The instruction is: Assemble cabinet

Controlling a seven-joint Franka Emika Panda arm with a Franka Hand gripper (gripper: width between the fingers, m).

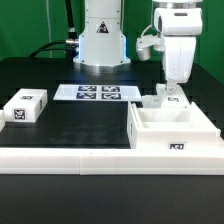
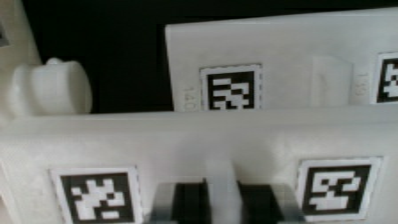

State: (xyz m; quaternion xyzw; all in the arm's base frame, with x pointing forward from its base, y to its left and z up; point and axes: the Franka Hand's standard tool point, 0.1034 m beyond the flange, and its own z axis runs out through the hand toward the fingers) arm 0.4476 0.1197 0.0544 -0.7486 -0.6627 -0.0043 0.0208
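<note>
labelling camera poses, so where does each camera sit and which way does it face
Exterior view: sits off the arm, across the table from the robot's base, facing it; arm and gripper show at the cabinet.
Wrist view: on the wrist, close up on two tagged cabinet panels, one held; only the dark fingers show.
Shared: cabinet parts and the gripper.

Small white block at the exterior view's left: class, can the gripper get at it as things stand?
Not yet: the block lies alone, nothing over it; the gripper, at the cabinet, must first put down the panel it holds.
</note>
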